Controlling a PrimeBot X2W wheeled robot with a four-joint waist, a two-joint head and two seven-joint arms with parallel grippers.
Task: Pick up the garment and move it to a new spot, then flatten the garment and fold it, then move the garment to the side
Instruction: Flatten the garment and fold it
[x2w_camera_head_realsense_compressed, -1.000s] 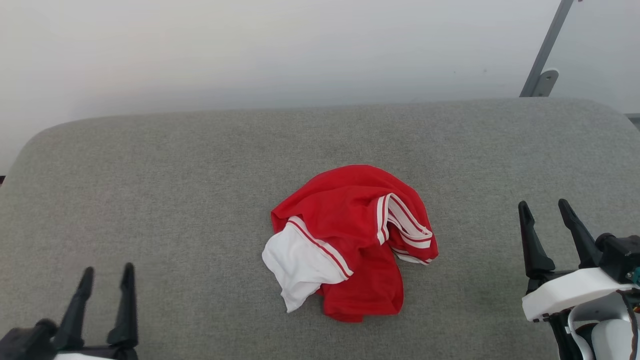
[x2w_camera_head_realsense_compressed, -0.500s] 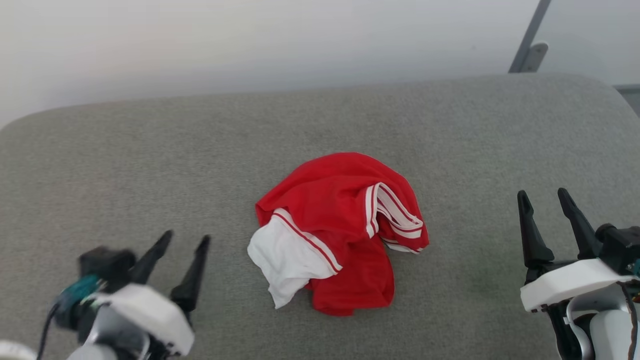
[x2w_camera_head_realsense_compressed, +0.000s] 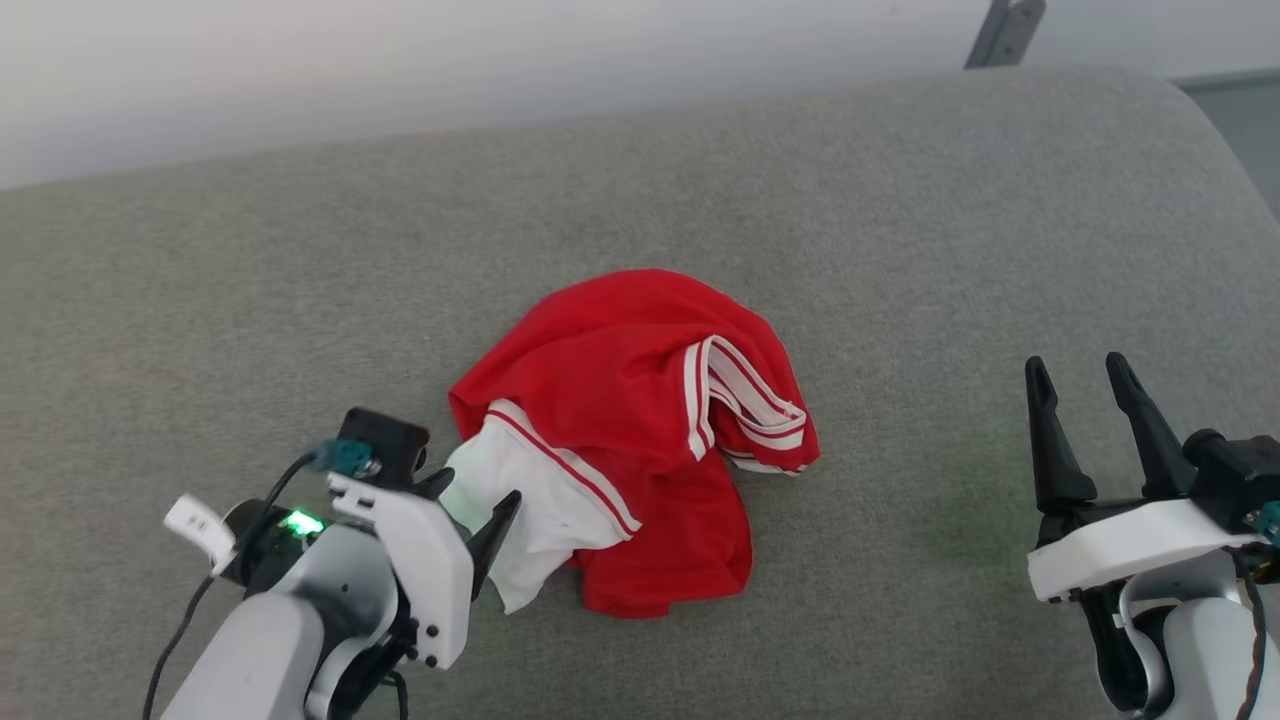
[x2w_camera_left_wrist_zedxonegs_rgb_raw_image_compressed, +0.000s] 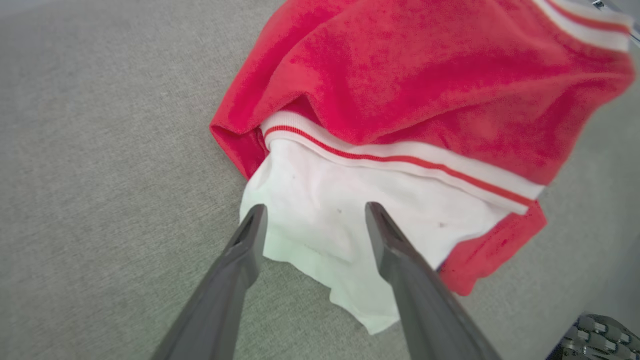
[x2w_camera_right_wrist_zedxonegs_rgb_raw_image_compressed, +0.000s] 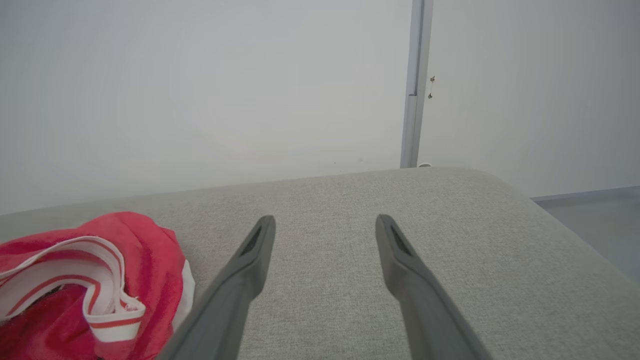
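Garment (x2w_camera_head_realsense_compressed: 620, 400) lies crumpled in a heap near the middle of a grey padded surface (x2w_camera_head_realsense_compressed: 900, 220), mostly red, with a white sleeve (x2w_camera_head_realsense_compressed: 530, 500) spilling out on the side toward the robot's left and a loop of red-and-white striped trim (x2w_camera_head_realsense_compressed: 745, 405) folded over on the opposite side. Any print on the cloth is hidden in the folds. The left gripper (x2w_camera_head_realsense_compressed: 478, 495) is low at the sleeve's edge with its two dark fingers spread apart; in the left wrist view the tips frame the white cloth, one at its outer edge and one over it, and nothing is pinched between them. Whether the tips actually touch the fabric cannot be told. A small green light (x2w_camera_head_realsense_compressed: 297, 521) glows on that wrist. The right gripper (x2w_camera_head_realsense_compressed: 1075, 365) is well apart from the heap, on the robot's right, fingers also spread and holding nothing, pointing over bare grey fabric toward a pale wall (x2w_camera_right_wrist_zedxonegs_rgb_raw_image_compressed: 200, 100) and a thin metal post (x2w_camera_right_wrist_zedxonegs_rgb_raw_image_compressed: 415, 85).
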